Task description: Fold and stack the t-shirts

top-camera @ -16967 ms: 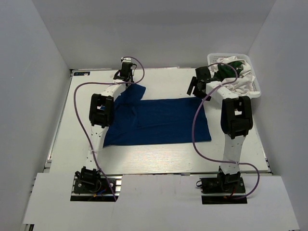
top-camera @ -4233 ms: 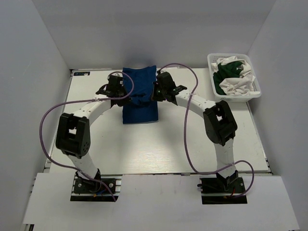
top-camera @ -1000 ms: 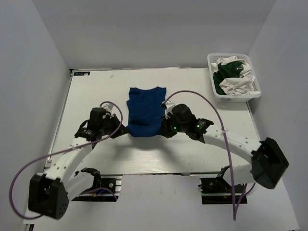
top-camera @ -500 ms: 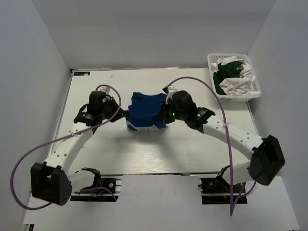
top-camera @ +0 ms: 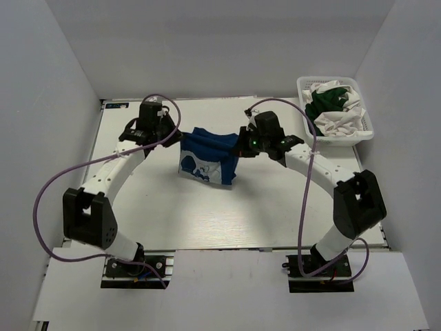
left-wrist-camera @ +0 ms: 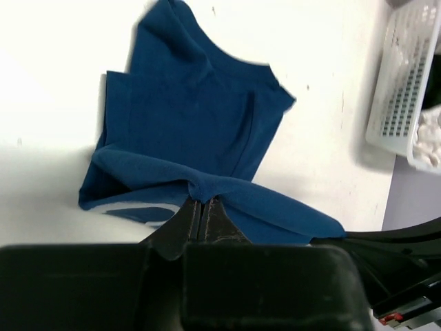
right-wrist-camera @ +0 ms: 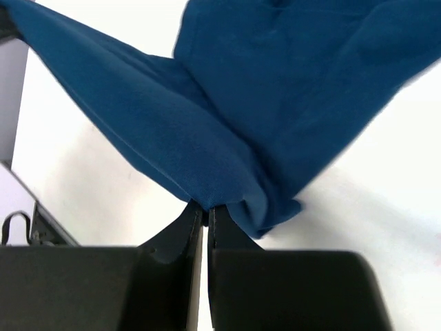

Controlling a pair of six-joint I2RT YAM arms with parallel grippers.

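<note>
The blue t-shirt (top-camera: 207, 157) is held at upper centre of the frame over the table (top-camera: 207, 221). Its gripped edge is stretched left–right between the left pincer (top-camera: 179, 140) and right pincer (top-camera: 238, 146), both clamped shut on cloth. The rest hangs toward the lower frame.

The left hand (left-wrist-camera: 204, 204) pinches a fold of the blue t-shirt (left-wrist-camera: 200, 117), with a white basket (left-wrist-camera: 403, 89) at right.

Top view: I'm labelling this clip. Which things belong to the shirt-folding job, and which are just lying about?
Job: blue t-shirt, pinched by left claw and right claw; green t-shirt; white t-shirts.
Just there: white mesh basket holding the green and white ones; table.
</note>
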